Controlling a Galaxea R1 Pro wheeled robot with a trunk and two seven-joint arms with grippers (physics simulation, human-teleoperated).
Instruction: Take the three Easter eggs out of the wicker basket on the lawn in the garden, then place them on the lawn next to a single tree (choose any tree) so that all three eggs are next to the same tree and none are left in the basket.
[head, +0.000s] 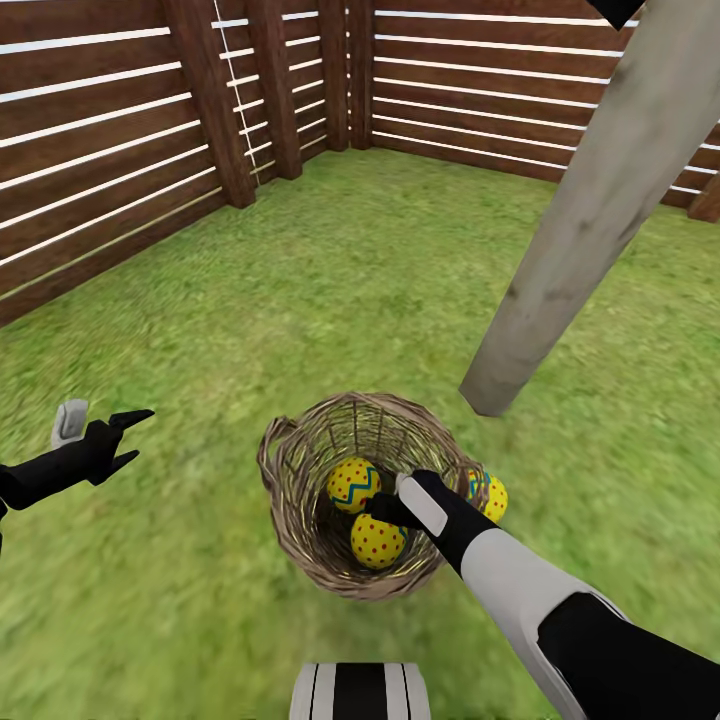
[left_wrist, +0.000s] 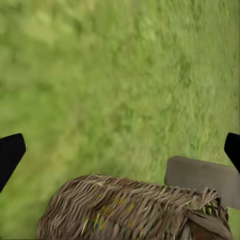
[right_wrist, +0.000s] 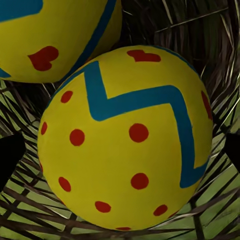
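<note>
Already one Easter egg (head: 488, 494) lay on the lawn (head: 400, 280) just outside the wicker basket (head: 300, 540), between its rim and the foot of the pale tree (head: 590, 220), though the basket's rim hid part of it. Two more sat touching in the bottom of the basket: an upper egg (head: 354, 483) and a lower egg (head: 376, 541).

The right end effector (head: 385, 508) reached down inside the basket between them. In the right wrist view its dark finger tips stood wide apart at either side of the lower egg (right_wrist: 125, 135), not yet touching it. The left end effector (head: 128, 437) hung over bare grass well off to the side, fingers spread and empty; its wrist view looked across at the basket wall (left_wrist: 135, 210).

The eggs looked hard, smooth and rounded, so probably light but slippery; a grip across the widest girth seemed safest, since pinching nearer an end might squirt the egg out. The woven basket looked light enough to shift if nudged.
</note>
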